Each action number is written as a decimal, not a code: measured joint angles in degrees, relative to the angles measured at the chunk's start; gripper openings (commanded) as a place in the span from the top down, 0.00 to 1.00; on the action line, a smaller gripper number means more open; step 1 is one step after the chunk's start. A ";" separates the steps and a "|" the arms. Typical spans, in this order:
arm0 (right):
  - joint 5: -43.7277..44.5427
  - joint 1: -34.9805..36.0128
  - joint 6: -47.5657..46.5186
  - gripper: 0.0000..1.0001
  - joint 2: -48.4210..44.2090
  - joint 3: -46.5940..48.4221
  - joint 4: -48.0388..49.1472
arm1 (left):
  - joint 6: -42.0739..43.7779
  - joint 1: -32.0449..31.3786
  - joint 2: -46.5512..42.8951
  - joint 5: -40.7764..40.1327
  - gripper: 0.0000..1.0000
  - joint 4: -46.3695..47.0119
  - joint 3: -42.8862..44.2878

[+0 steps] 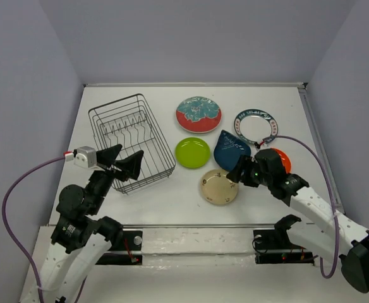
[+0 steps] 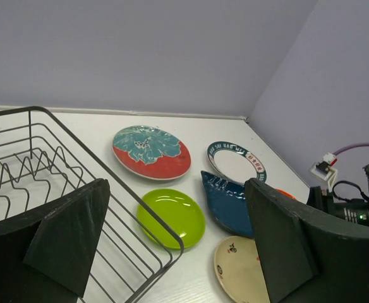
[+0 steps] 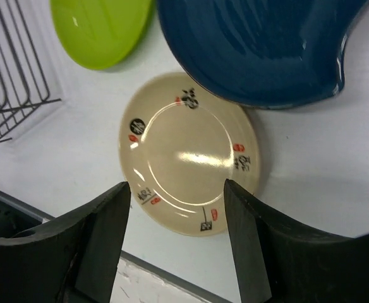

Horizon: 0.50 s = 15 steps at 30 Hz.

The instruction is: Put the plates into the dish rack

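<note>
All six plates lie flat on the table. The red floral plate (image 1: 198,114) and the white blue-rimmed plate (image 1: 256,125) are at the back. The lime green plate (image 1: 193,152), dark blue leaf plate (image 1: 230,149) and beige plate (image 1: 219,187) are in the middle. The orange plate (image 1: 283,158) is partly hidden behind my right arm. The black wire dish rack (image 1: 102,112) holds no plates. My right gripper (image 3: 179,233) is open, just above the beige plate's (image 3: 187,151) near edge. My left gripper (image 2: 178,252) is open and empty over the rack's (image 2: 77,189) near part.
Purple-grey walls enclose the white table on three sides. The table's front edge (image 3: 159,278) lies just below the beige plate. A purple cable (image 1: 311,151) arcs over the right side. The blue plate (image 3: 260,44) overlaps the beige plate's far rim.
</note>
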 measured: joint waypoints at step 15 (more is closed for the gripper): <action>-4.48 -0.09 11.28 0.40 -1.60 -16.68 13.79 | 0.11 0.00 0.00 0.98 0.01 0.02 0.00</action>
